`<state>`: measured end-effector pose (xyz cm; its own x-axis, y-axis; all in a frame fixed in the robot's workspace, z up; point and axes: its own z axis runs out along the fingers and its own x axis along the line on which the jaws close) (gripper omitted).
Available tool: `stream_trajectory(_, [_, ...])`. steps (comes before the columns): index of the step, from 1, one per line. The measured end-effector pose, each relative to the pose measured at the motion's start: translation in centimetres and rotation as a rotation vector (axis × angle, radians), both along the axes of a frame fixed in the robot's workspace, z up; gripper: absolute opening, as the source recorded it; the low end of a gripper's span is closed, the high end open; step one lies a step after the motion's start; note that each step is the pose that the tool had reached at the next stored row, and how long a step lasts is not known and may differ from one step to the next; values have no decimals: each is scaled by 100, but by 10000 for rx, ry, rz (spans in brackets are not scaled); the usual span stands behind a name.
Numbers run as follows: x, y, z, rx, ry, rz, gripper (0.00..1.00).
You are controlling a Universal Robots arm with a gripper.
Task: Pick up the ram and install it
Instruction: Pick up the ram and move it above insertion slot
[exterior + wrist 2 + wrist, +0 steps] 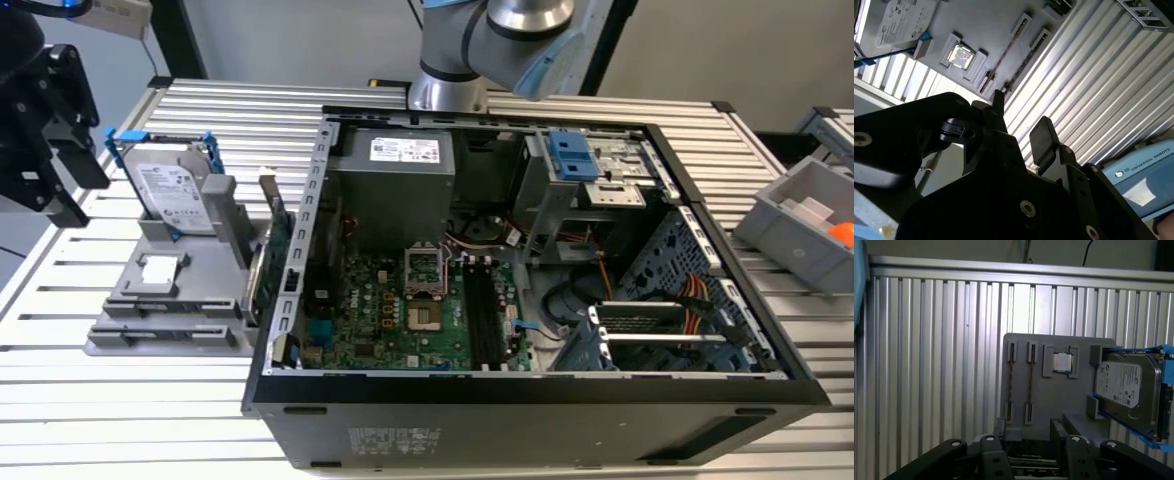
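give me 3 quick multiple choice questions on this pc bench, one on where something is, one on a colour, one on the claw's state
1. Where is the ram?
A) standing in the gray holder
B) on top of the hard drive
C) in the claw

2. What colour is the frame around the hard drive?
A) red
B) blue
C) yellow

3. What state is the claw in?
A) shut on the ram
B) open and empty
C) shut on the hard drive

Answers:
1 A: the first wrist view shows the thin stick edge-on in the holder's slots.
2 B: a blue frame wraps the drive's edges.
3 B: in the second wrist view the fingers stand apart with nothing between them.
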<state>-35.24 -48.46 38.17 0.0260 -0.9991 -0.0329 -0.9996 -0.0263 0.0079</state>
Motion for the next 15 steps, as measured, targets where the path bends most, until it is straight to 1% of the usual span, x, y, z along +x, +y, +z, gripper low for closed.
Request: stream_trajectory(15, [0, 0, -95, -1, 1, 0, 100])
